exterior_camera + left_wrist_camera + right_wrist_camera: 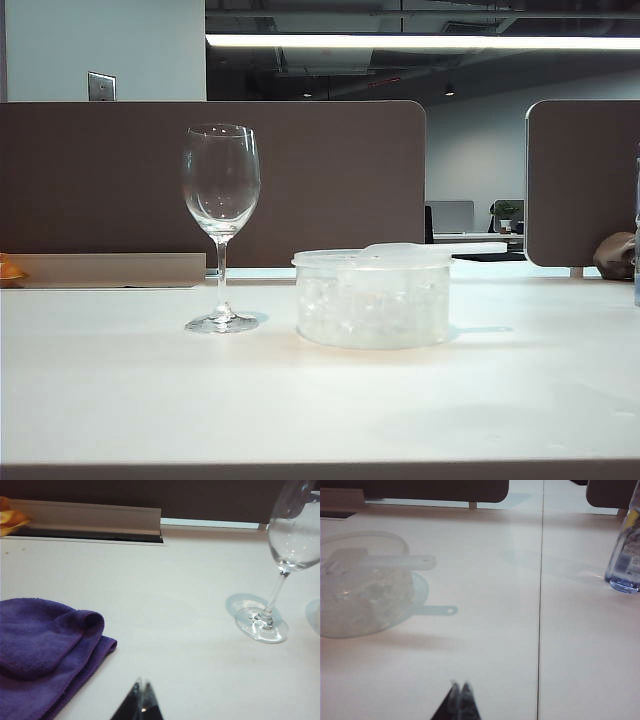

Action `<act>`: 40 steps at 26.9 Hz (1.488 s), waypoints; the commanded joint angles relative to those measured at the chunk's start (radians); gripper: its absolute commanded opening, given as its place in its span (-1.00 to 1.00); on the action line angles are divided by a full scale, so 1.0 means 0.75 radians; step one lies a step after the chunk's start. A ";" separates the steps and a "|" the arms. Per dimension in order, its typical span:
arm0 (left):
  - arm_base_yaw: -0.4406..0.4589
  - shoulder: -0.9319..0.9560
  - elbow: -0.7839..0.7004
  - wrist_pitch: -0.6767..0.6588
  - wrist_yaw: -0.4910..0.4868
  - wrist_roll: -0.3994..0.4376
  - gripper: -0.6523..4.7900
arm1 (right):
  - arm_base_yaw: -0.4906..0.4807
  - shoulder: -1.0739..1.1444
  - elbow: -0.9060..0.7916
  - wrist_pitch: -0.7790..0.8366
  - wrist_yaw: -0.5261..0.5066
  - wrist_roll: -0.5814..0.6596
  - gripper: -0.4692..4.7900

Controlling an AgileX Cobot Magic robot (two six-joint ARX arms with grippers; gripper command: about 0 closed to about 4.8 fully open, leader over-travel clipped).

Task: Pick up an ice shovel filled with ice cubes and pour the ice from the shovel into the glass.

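Note:
The glass [221, 190] stands upright and empty on the white table, left of a round clear tub [372, 298] holding ice cubes [370, 305]. The ice shovel [430, 249] lies across the tub's rim with its handle pointing right. The right wrist view shows the ice shovel [380, 562] resting over the ice cubes [365, 592] in the tub. My right gripper [460, 686] is shut and empty, well back from the tub. My left gripper [142, 682] is shut and empty, back from the glass [292, 540]. Neither gripper shows in the exterior view.
A folded purple cloth [45, 645] lies beside the left gripper. A clear plastic bottle [626, 555] stands at the far right of the table. Brown partition panels [330, 170] and a grey cable tray [90, 520] run along the table's back edge.

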 commanded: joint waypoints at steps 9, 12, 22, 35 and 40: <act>0.001 0.001 0.001 0.008 0.006 0.005 -0.78 | 0.002 0.002 -0.009 0.015 0.002 0.006 -0.84; 0.001 0.001 0.001 0.009 0.006 0.005 -0.78 | 0.002 0.002 -0.009 0.015 0.002 0.006 -0.84; 0.001 0.001 0.001 0.008 0.006 0.005 -0.78 | 0.002 0.002 -0.009 0.016 0.002 0.006 -0.84; 0.001 0.001 0.001 0.009 0.005 0.005 -0.78 | 0.002 0.002 -0.009 0.016 -0.003 0.018 -0.84; 0.001 0.001 0.002 0.009 0.006 0.005 -0.78 | 0.002 0.002 -0.009 0.016 -0.008 0.079 -0.84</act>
